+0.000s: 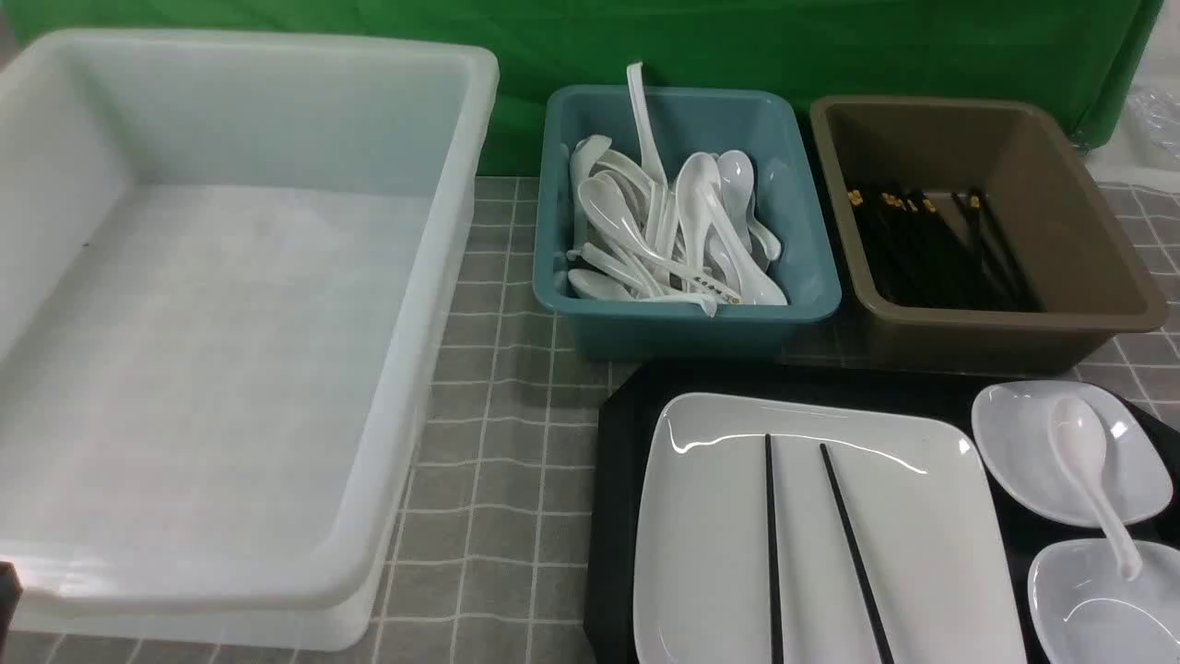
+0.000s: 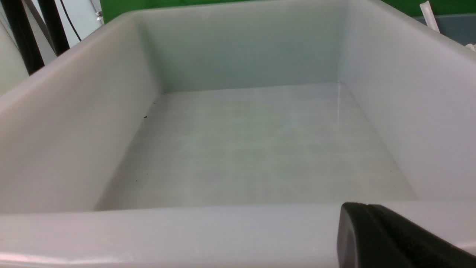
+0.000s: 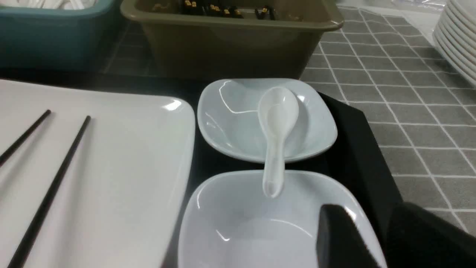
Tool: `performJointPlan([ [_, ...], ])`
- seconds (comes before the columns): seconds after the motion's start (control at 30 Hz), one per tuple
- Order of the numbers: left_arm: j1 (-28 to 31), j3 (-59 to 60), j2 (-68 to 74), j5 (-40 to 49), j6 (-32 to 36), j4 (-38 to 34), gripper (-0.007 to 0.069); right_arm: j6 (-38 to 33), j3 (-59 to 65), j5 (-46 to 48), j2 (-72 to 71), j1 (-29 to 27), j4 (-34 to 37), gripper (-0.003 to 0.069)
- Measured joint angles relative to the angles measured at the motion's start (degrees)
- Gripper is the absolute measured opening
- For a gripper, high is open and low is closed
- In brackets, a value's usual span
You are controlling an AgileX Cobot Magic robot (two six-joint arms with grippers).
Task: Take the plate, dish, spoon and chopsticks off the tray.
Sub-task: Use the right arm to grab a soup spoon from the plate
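The black tray sits at the front right. On it lies the large white plate with the two black chopsticks across it. To its right are two small white dishes, a far dish and a near dish. The white spoon rests with its bowl in the far dish and its handle reaching over the near one. In the right wrist view, my right gripper is open, its jaws above the near dish's rim, near the spoon. My left gripper is shut and empty at the white tub's near rim.
A big empty white tub fills the left side. A teal tub of white spoons and a brown tub of black chopsticks stand behind the tray. A stack of white plates is off to the right.
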Motion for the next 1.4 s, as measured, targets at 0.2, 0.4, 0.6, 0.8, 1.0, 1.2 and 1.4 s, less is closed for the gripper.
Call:
performJointPlan([
  [0.2, 0.0, 0.0, 0.0, 0.0, 0.0, 0.0, 0.0006, 0.0, 0.0, 0.0, 0.0, 0.0, 0.0, 0.0239],
  [0.4, 0.0, 0.0, 0.0, 0.0, 0.0, 0.0, 0.0006, 0.0, 0.0, 0.0, 0.0, 0.0, 0.0, 0.0239],
  [0.6, 0.0, 0.1, 0.0, -2.2, -1.0, -2.2, 0.0006, 0.0, 0.0, 0.0, 0.0, 0.0, 0.0, 0.0239],
  [0.8, 0.0, 0.1, 0.0, -18.3, -12.4, -22.7, 0.0006, 0.0, 0.0, 0.0, 0.0, 0.0, 0.0, 0.0239],
  [1.0, 0.0, 0.1, 0.0, -30.9, -18.0, -26.3, 0.0006, 0.0, 0.0, -0.4, 0.0, 0.0, 0.0, 0.0239],
  [1.2, 0.0, 0.1, 0.0, -46.7, -20.2, -16.7, 0.0006, 10.8, 0.0, -8.3, 0.0, 0.0, 10.0, 0.0239],
  [1.4, 0.0, -4.6, 0.8, -51.1, -22.0, -12.1, 0.0006, 33.2, 0.0, -21.9, 0.0, 0.0, 19.7, 0.0239],
])
